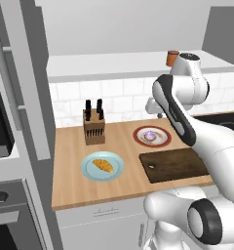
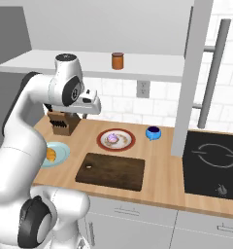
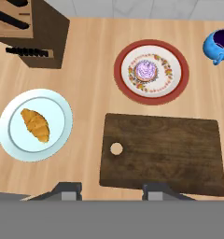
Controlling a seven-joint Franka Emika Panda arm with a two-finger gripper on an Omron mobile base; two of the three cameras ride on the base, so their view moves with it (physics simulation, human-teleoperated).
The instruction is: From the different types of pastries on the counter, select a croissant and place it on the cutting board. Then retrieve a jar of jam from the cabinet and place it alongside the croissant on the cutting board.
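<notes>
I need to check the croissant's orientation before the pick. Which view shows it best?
The hand view: the croissant lies in full from above on its pale blue plate. The left base view shows it smaller, at a slant; in the right base view the arm hides part of it.

A wall of white rectangular tiles (image 2: 123, 99) with pale grout runs behind the bench (image 1: 124, 188), and a double wall socket (image 2: 142, 89) is set into it. Above the tiles the wall is plain light grey. Below the worktop are white drawer fronts (image 2: 133, 214) with slim bar handles. To one side stands a tall grey column (image 1: 29, 97) with long bar handles, and beside it a built-in oven (image 1: 2, 215) with a dark door. At the other end a black hob (image 2: 213, 163) with faint ring marks lies flush in the surface. The light is even and soft, without strong shadows.
</notes>
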